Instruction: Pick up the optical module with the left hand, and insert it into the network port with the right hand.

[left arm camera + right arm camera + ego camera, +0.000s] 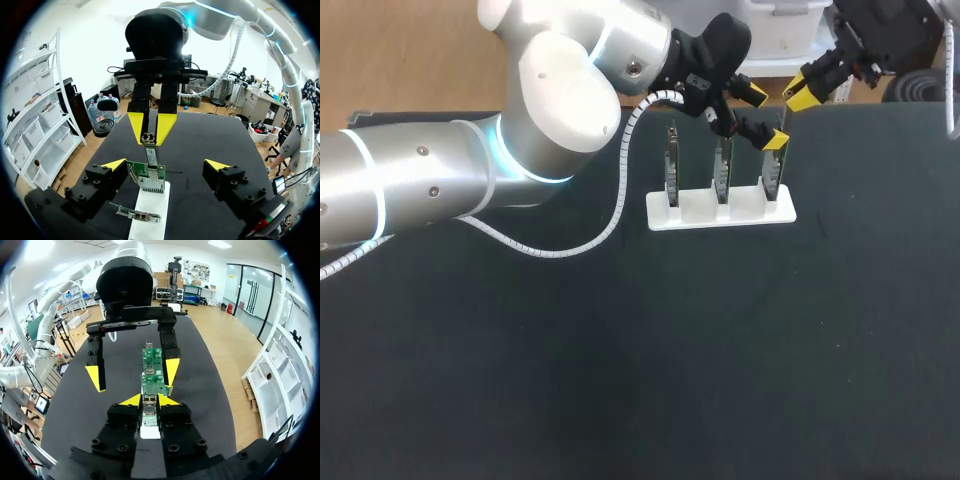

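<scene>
3 cards (721, 178) fill 1 holder (700, 212); right pincer (149, 401) grips 1 optical module (151, 155), left pincer (165, 164) wide.

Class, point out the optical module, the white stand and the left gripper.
optical module (149, 138), left wrist view, its held end.
white stand (720, 215), head view, front of base.
left gripper (165, 164), left wrist view, midway between fingertips.

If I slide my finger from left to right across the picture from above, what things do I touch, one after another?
left arm → first circuit card → middle circuit card → last circuit card → right gripper
</scene>
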Robot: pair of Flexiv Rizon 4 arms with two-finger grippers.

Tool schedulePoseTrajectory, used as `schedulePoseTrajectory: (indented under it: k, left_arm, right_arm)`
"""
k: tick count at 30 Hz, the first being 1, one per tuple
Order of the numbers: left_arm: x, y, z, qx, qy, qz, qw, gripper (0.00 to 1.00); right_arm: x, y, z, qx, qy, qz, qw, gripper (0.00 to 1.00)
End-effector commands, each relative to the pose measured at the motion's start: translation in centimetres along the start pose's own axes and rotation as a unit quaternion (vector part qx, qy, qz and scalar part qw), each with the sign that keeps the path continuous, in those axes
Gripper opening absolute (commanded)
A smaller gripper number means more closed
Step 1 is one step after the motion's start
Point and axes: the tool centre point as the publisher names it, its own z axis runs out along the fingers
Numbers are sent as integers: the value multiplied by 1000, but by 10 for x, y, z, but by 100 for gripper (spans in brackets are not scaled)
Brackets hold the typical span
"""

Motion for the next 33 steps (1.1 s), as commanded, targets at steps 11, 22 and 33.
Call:
schedulePoseTrajectory:
  k: [11,22,33]
  left_arm:
    - [0,1,0,1,0,1,1000,100]
    - [0,1,0,1,0,1,1000,100]
    - [0,1,0,1,0,1,1000,100]
  right_arm:
    - [2,0,2,-3,-1,2,1000,0]
    - [2,0,7,-7,-3,4,1000,0]
    - [0,1,5,-1,-5,0,1000,0]
